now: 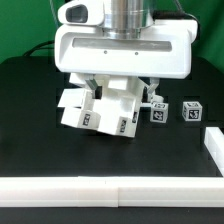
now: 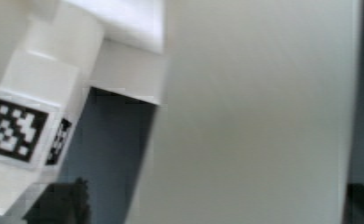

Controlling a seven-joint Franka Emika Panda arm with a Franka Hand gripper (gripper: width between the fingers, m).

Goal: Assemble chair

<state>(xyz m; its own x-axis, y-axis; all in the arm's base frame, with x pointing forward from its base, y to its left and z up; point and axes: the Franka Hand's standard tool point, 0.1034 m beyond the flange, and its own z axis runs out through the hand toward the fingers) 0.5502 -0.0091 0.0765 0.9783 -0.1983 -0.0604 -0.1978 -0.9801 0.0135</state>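
The glossy white two-finger gripper [image 1: 121, 92] hangs at upper centre, its fingers [image 1: 93, 88] spread wide on either side of an upright block of the chunky white plastic tagged chair parts [image 1: 95, 112]. Whether they press on it cannot be told. In the wrist view a white face [image 2: 250, 110] fills most of the frame.

Two small white tagged cubes [image 1: 158, 111] [image 1: 191, 111] stand apart at centre right. The black table [image 1: 40, 150] lies bare at lower left, and a long plain white rail [image 1: 110, 192] runs along the bottom edge.
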